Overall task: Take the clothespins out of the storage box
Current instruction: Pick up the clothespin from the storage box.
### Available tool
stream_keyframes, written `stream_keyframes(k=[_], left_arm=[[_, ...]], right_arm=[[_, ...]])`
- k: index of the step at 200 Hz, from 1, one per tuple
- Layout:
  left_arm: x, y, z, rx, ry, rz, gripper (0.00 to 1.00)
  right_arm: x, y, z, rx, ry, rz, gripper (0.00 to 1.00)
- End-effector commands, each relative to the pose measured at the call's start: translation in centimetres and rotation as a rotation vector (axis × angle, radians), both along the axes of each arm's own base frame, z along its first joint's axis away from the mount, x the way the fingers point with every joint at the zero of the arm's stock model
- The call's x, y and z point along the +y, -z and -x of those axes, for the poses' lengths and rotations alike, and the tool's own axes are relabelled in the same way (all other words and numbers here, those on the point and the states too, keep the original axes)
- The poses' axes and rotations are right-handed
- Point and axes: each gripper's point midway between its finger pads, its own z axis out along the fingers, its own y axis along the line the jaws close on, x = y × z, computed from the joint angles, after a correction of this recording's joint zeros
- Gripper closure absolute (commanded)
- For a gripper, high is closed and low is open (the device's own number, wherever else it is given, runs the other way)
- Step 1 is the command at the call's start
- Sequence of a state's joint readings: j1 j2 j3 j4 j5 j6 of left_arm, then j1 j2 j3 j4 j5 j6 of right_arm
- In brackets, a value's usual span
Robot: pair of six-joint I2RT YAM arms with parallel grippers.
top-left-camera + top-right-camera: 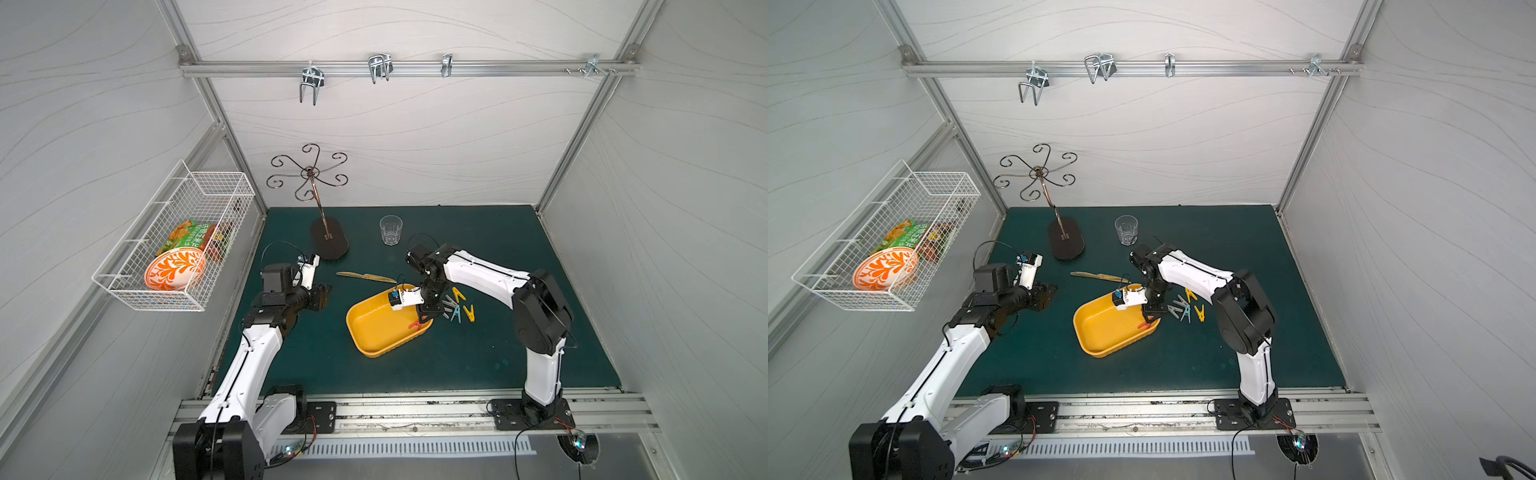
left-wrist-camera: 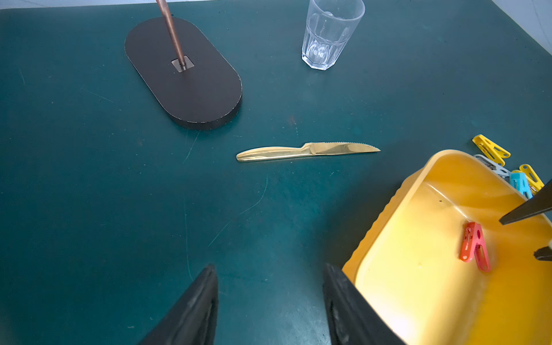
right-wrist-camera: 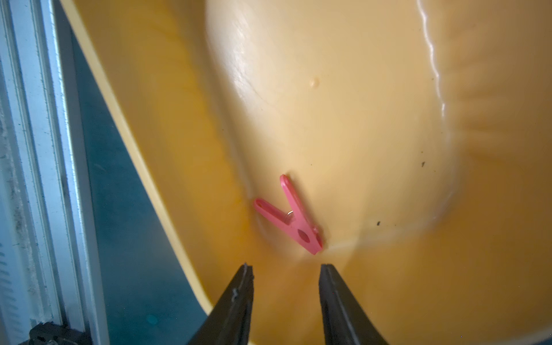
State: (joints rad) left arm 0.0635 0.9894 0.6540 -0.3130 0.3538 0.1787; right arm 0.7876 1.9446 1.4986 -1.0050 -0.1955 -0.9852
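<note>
- We are seeing the right hand hanging inside the box, its jaws standing apart and gripping nothing
- The red peg is lying just ahead of the fingertips, not between them; it is sitting on the box floor where the floor is curving up into a wall, joined end toward the hand, legs splaying away
- Five pegs are lying in a loose cluster on the bench just beside the box, so we are judging the red one to be the last
- We are worrying about a pinch on the narrow joined end alone: thin, slick plastic could be squirting out or pivoting as the jaws are closing
- We are also expecting trouble from the curved wall: a finger catching on it could be shoving the peg deeper into the corner, or dragging and tipping the light box
- The left hand is hovering open and empty over the bench beside the box, near the knife; it is not bracing the box, so nothing is resisting a push
- On the way out, a weak grip clipping the rim could be dropping the peg back in, and a careless release could be scattering the cluster
</note>
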Motion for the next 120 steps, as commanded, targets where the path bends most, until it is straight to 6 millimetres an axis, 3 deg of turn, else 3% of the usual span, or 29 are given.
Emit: stream_keyframes(k=[1,33,120], left_arm=[[0.2,-0.7,-0.7,-0.040,-0.009,-0.001,0.40],[0.0,-0.7,-0.5,-0.048,0.005,0.002,0.41],[-0.4,-1.5,-0.1,-0.075,0.015,0.023,0.41]], right_arm=[[-0.5,1.7,0.0,-0.020,-0.027,0.041,0.59],[-1.0,3.1,0.0,-0.059,-0.041,0.087,0.59],[0.0,5.1,-0.1,-0.116,-0.035,0.135,0.63]])
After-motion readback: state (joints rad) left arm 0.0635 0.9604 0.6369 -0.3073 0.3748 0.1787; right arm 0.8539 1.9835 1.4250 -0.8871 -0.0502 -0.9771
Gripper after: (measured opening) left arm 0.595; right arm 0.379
